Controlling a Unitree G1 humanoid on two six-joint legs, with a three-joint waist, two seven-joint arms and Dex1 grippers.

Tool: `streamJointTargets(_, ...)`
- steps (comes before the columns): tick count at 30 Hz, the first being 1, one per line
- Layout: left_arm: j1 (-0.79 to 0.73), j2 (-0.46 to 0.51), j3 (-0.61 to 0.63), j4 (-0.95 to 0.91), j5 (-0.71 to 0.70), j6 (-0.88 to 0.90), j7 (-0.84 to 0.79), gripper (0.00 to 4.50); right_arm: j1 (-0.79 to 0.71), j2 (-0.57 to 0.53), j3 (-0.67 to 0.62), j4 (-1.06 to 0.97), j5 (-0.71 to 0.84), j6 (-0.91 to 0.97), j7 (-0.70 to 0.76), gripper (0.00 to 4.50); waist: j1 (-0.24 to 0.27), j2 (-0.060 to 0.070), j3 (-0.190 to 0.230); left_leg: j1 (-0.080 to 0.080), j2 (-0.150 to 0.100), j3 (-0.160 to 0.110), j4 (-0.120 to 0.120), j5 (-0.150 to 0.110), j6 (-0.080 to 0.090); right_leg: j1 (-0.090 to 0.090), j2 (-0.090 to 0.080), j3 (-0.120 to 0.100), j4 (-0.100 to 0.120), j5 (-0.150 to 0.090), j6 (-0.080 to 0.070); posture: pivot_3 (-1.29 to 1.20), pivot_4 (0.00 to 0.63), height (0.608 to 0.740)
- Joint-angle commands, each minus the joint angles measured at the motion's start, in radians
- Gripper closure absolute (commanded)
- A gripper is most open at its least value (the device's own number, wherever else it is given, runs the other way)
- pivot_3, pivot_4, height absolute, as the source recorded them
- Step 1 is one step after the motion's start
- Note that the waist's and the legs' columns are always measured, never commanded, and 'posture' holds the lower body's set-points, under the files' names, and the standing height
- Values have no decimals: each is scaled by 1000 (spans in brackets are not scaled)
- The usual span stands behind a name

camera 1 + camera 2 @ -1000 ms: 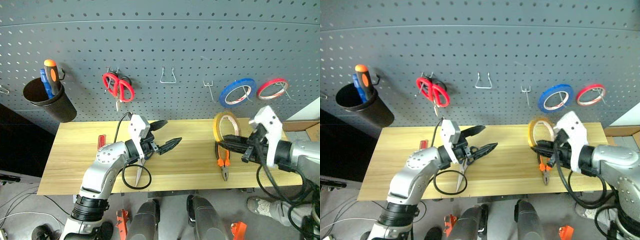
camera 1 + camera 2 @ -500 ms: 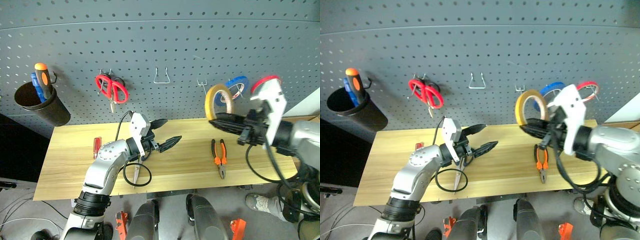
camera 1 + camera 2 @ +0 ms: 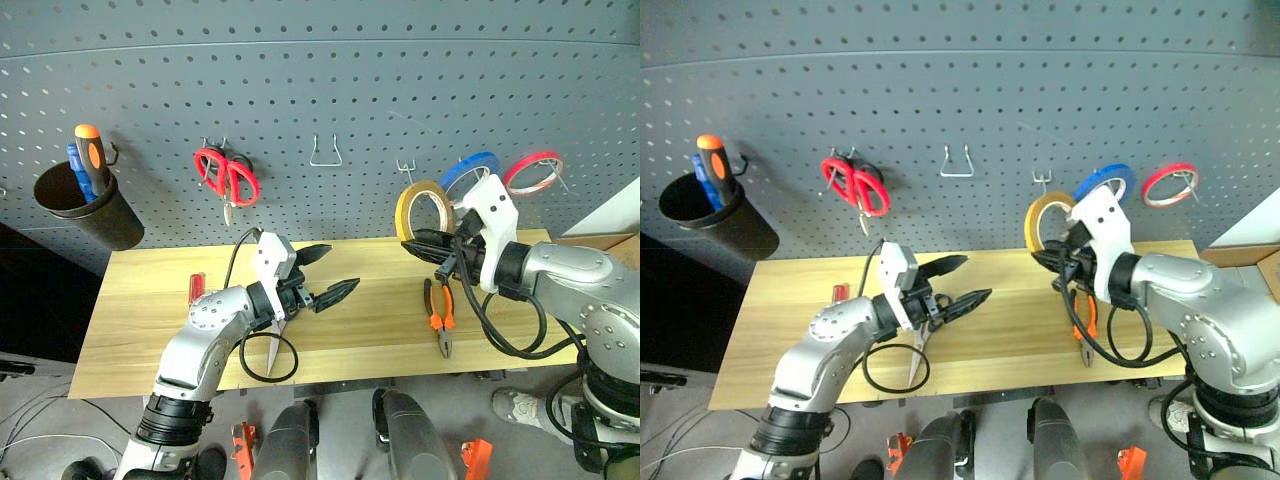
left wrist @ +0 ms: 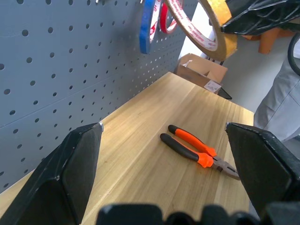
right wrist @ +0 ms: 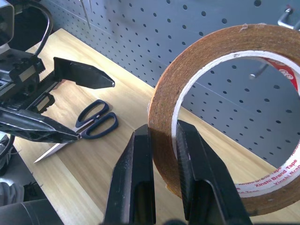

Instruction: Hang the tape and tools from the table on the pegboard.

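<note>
My right gripper (image 5: pixel 161 154) is clamped on the yellow tape (image 5: pixel 225 112), its two black fingers (image 5: pixel 138 178) pinching the roll's band from either side, and only the right wrist view lets me see that pinch edge-on, with printed lettering on the roll's inner core. In the left eye view the same tape (image 3: pixel 422 208) stands upright at right of centre, held off the table (image 3: pixel 370 320) and close in front of the pegboard (image 3: pixel 330 90), just below a small metal hook (image 3: pixel 405 170); I cannot tell whether the ring touches that hook. The right arm reaches in from the right edge, forearm bent toward the middle, gripper pointing left and slightly up. My left gripper (image 3: pixel 325 272) stands wide open with nothing between its fingers, hovering level above the middle of the table and pointing right; the left wrist view looks between those spread fingers at the pliers (image 4: pixel 199 152) lying flat on the wood. In the head views the pliers (image 3: pixel 438 318) lie below the right gripper. The dark blue scissors (image 5: pixel 96 119) show clearly in the right wrist view, while in the left eye view the left arm hides all but their blade tip. The small red screwdriver (image 3: pixel 197 287) lies at the table's left, partly hidden by the arm. On the board hang red scissors (image 3: pixel 228 178), a blue tape roll (image 3: pixel 470 170) and a red tape roll (image 3: pixel 533 172), with a black cup (image 3: pixel 85 205) holding screwdrivers at far left.
</note>
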Motion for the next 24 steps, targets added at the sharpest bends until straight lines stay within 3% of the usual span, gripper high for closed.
streamJointTargets(1, 13, 9, 19, -55, -13, 0, 13, 0, -20, 35, 98, 68, -72, -126, -16, 4423, 0, -1, 0, 0, 0, 0, 1, 0, 0, -1, 0, 0, 1, 0, 0, -168, 261, 740)
streamJointTargets(6, 20, 18, 13, -73, -9, 2, 22, 0, -16, 99, 235, 285, -256, -377, -46, 4423, -2, -3, -4, 2, 0, 4, 4, 0, 0, -2, 0, 2, 8, 0, 0, -149, 263, 740)
streamJointTargets(11, 22, 23, 19, -86, -10, 7, 33, 0, -45, 192, 283, 550, -411, -668, -77, 4429, -1, -5, -5, 2, 0, 4, 5, 0, 0, -3, 1, 2, 9, 1, 1, -140, 265, 740)
streamJointTargets(15, 25, 25, 19, -93, -7, 7, 47, 0, -59, 222, 283, 651, -463, -719, -84, 4429, 1, -6, -6, 2, 0, 4, 5, 1, -1, -3, 1, 2, 9, 1, 1, -127, 266, 740)
streamJointTargets(16, 26, 25, 19, -96, -6, 7, 52, 0, -54, 224, 276, 642, -458, -716, -74, 3721, 3, -7, -6, 2, 0, 4, 5, 1, -1, -3, 1, 2, 9, 1, 1, -125, 267, 740)
streamJointTargets(21, 44, 31, 19, -115, -12, 12, 63, 0, 9, 171, 246, 485, -444, -637, -31, 2196, 12, -7, -6, 1, 0, 3, 4, 1, -1, -3, 1, 4, 8, 1, 1, -122, 274, 740)
streamJointTargets(24, 63, 34, 21, -121, -6, 9, 73, 0, 81, 84, 221, 316, -421, -548, 19, 1264, 24, -6, -6, 1, 0, 3, 3, 0, -1, -4, 1, 4, 8, 1, 1, -123, 275, 740)
